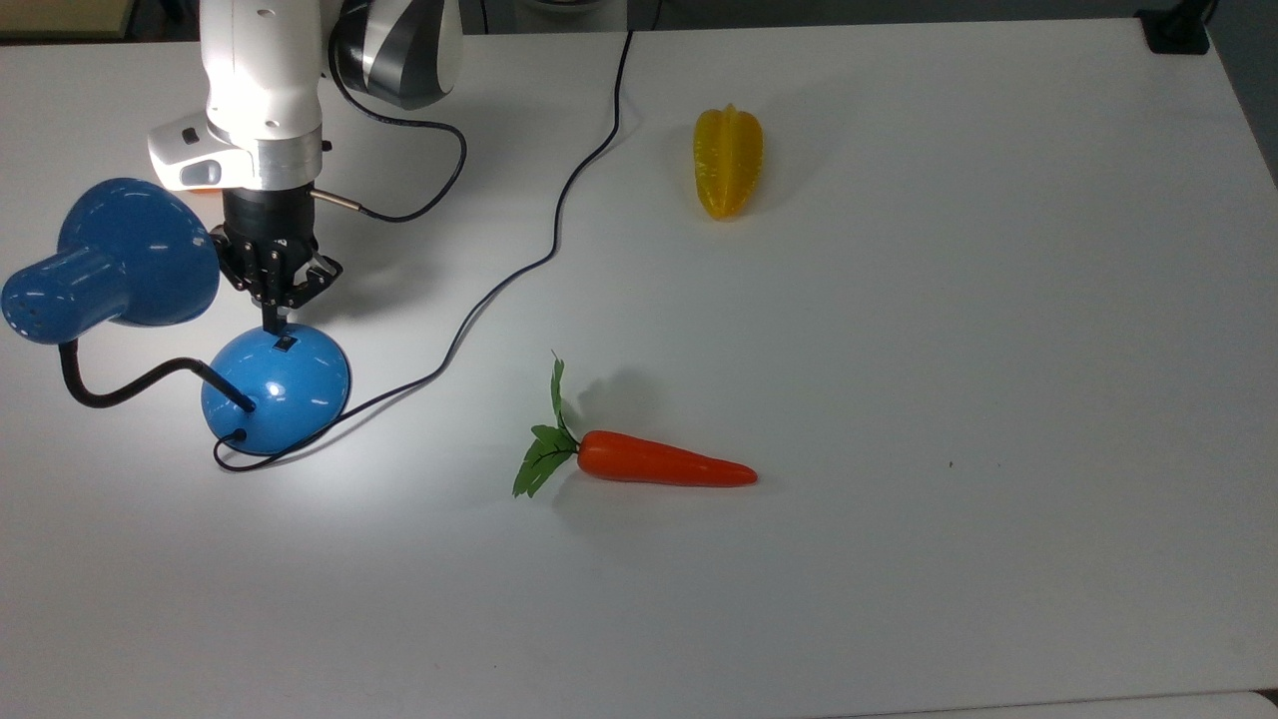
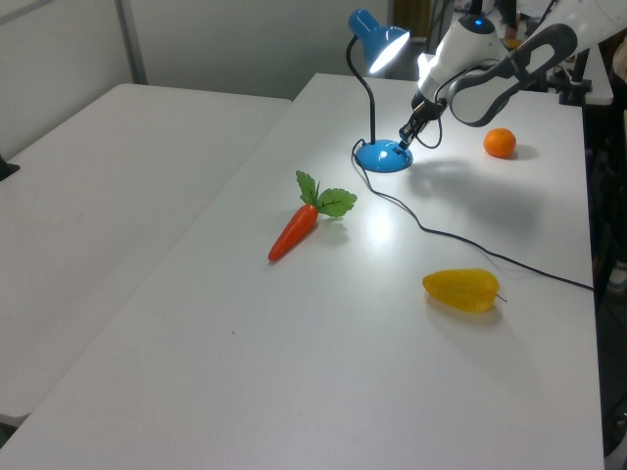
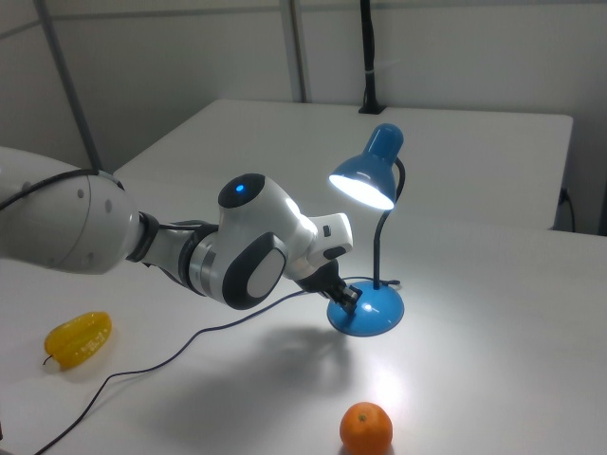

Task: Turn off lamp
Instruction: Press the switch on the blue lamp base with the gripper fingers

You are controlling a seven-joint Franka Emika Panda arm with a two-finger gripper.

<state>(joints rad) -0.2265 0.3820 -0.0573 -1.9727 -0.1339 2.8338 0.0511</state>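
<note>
Blue and glossy, one desk lamp (image 1: pixel 150 300) stands at the top view's left edge of the white desk (image 1: pixel 899 350), and we count four loose things around it: that one lamp, one toy carrot (image 1: pixel 649 462) with green leaves, one yellow starfruit (image 1: pixel 728 162) and one orange (image 3: pixel 366 428).

We see the lamp's bell-shaped shade (image 3: pixel 366 174) held high on a black bendy neck (image 2: pixel 370 93) that rises from a round domed base (image 1: pixel 277 387). The bulb is lit: the shade's mouth glows in the right view and a bright patch lies on the desk between the base and the carrot. A small black switch (image 1: pixel 286 344) sits on the far side of the dome in the top view. One black cord (image 1: pixel 539 260) leaves the base and runs across the desk to its far edge.

We find one white robot arm (image 3: pixel 171 248) reaching over the desk, with its black pincer (image 1: pixel 271 324) pointing down onto the far rim of the base, right beside the switch. Its fingers look drawn together into one narrow tip, holding nothing.

In the top view the carrot lies to the right of the base and well apart from it, and the starfruit lies farther right, towards the far edge. In the left view the orange (image 2: pixel 500 143) sits on the desk to the right of the lamp.
</note>
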